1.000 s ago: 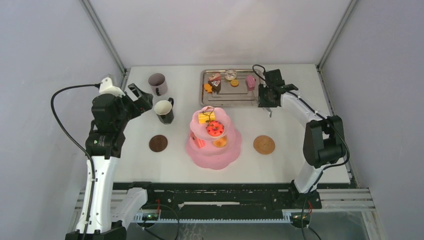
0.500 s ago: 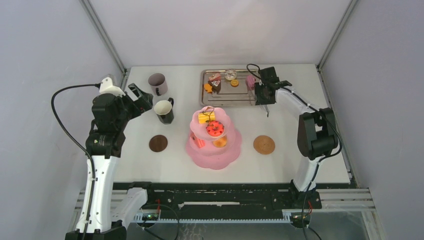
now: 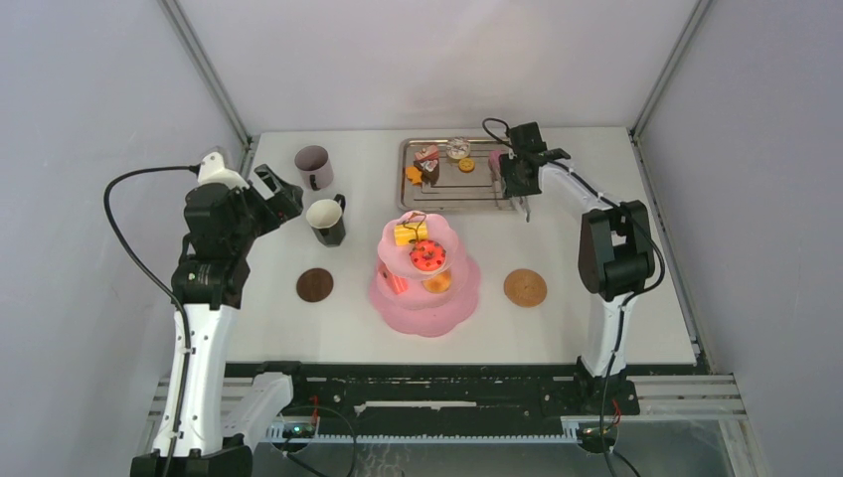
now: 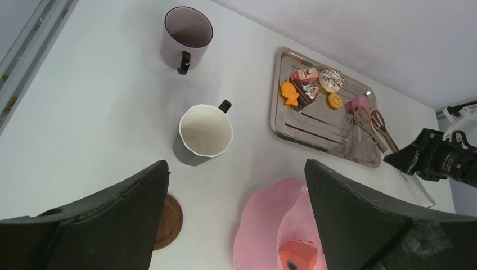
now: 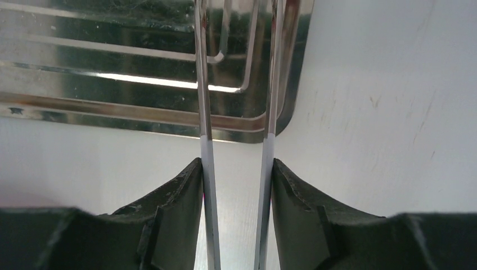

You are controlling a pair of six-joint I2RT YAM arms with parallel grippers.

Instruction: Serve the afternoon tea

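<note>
The pink three-tier stand (image 3: 452, 298) stands mid-table with a few toy cakes on its tiers. The black mug (image 3: 327, 221) and the mauve mug (image 3: 313, 166) stand at the far left. More toy cakes (image 3: 429, 161) and a pink cake (image 3: 496, 159) lie on the steel tray. My right gripper (image 3: 513, 184) is shut on metal tongs (image 5: 203, 84), whose blades reach over the tray's near right corner (image 5: 281, 121), towards the pink cake (image 4: 357, 104). My left gripper (image 4: 236, 166) is open and empty, raised above the table near the black mug (image 4: 205, 130).
The steel tray (image 3: 452, 197) lies at the back centre. One round brown coaster (image 3: 315, 285) lies left of the stand and another (image 3: 525, 288) lies right of it. Grey walls close in on both sides and the back.
My right gripper has moved left with the tongs, from beside the tray's right end to over its near right corner. The left arm has not moved.
</note>
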